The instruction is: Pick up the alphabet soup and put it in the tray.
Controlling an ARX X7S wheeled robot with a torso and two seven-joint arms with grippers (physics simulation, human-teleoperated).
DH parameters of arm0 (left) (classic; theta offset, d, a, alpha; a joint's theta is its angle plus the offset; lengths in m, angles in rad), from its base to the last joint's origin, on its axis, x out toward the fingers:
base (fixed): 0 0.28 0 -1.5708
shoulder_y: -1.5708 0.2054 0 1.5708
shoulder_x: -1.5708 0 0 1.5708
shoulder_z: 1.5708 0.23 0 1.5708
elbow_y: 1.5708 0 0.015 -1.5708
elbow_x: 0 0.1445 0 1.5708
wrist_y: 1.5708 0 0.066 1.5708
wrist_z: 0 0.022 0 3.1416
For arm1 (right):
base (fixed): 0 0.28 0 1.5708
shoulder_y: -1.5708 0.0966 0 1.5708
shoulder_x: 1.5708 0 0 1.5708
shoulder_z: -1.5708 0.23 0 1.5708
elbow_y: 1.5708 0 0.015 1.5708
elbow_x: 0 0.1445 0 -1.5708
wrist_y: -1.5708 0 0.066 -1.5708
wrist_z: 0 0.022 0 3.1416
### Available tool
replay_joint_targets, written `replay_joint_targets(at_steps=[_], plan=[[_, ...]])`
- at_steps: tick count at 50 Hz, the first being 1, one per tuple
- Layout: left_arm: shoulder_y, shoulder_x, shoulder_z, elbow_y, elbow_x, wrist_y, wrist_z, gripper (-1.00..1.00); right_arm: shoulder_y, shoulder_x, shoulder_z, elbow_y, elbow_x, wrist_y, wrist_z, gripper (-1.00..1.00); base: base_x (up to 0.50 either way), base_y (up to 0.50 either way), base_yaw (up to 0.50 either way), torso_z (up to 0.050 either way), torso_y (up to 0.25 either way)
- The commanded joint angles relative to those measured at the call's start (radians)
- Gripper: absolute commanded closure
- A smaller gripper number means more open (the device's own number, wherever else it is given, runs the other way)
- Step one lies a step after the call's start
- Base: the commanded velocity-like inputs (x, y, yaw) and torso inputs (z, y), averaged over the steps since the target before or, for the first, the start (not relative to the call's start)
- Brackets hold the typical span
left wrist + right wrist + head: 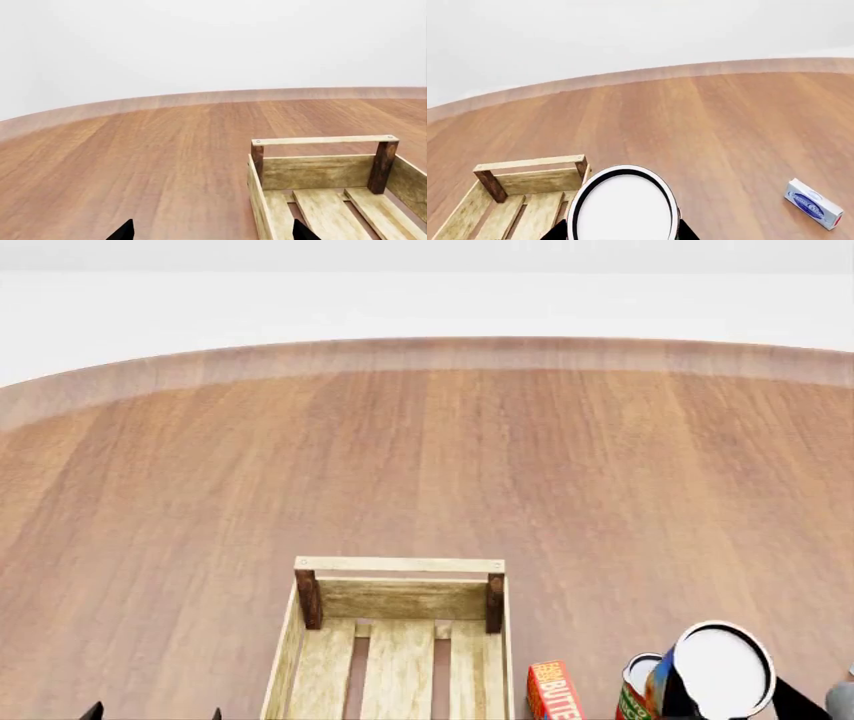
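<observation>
One can, the alphabet soup (pixel 721 668), rides high in the right gripper (pixel 622 231) near the table's (pixel 561 470) near edge, its white top facing the head camera and its base lifted clear of the wood. Dark jaws show on either side of the can in the right wrist view, apparently closed on its sides. The tray (pixel 398 565) lies at the near edge too, off toward the robot's left of the can, its slatted floor bare where visible. Between them stand a red butter box (pixel 553 692) and a second can (pixel 638 690), just beside the lifted one. A sideways carry held too low could clip those two or catch the tray's long side wall; a release before the can is over the slats would drop it on the rim or outside. The left gripper (pixel 212 232) hovers over bare table left of the tray with jaws spread and nothing in them, and could crowd the drop. A blue-and-white box (pixel 814 204) lies well apart.
</observation>
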Motion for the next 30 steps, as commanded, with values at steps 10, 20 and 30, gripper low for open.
replay_joint_targets(at_steps=[10,20,30], plan=[[0.003,-0.007,0.006,0.007,-0.005,0.003,-0.007,-1.00,0.271,-0.058,-0.251,0.068,-0.011,0.084,0.061,1.00,0.00,0.00,0.00,0.000,0.001],[0.006,-0.011,0.009,0.013,-0.008,0.003,-0.012,-1.00,0.325,-0.108,-0.372,0.145,-0.063,0.053,0.035,1.00,0.00,0.00,0.00,0.000,0.001],[0.005,-0.014,0.013,0.014,-0.010,0.002,-0.015,-1.00,0.353,-0.154,-0.474,0.219,-0.118,0.001,0.001,1.00,0.00,0.00,0.00,0.000,0.000]])
